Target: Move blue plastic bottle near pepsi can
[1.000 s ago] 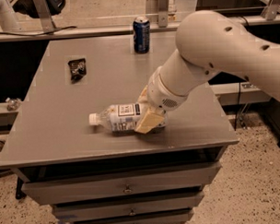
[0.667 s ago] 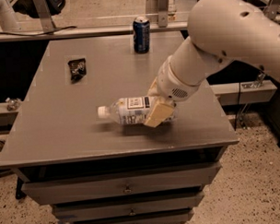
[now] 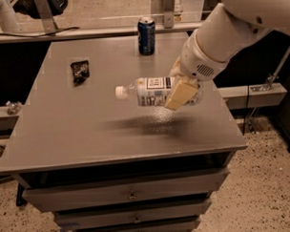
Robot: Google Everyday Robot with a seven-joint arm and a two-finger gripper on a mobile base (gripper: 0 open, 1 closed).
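High front view, fingers [image 3: 181,95] centre-right

Table [image 3: 79,139]: a grey, flat top is seen, filling the middle of the view.
Drawers [image 3: 128,195]: three grey fronts with small knobs are stacked under the top.
Floor [image 3: 267,190]: pale speckled stone is shown at the lower right and lower left.
Rail [image 3: 85,33]: a light ledge is run behind the table's far edge.
Posts [image 3: 167,9]: metal uprights are fixed above the rail.
Shelf [image 3: 258,92]: a pale ledge is set to the right, with dark space around it.
Light: a soft shadow [image 3: 145,125] is cast on the top.
Gripper [image 3: 182,90]: held above the table's right half, clamped on the blue plastic bottle [image 3: 151,91].
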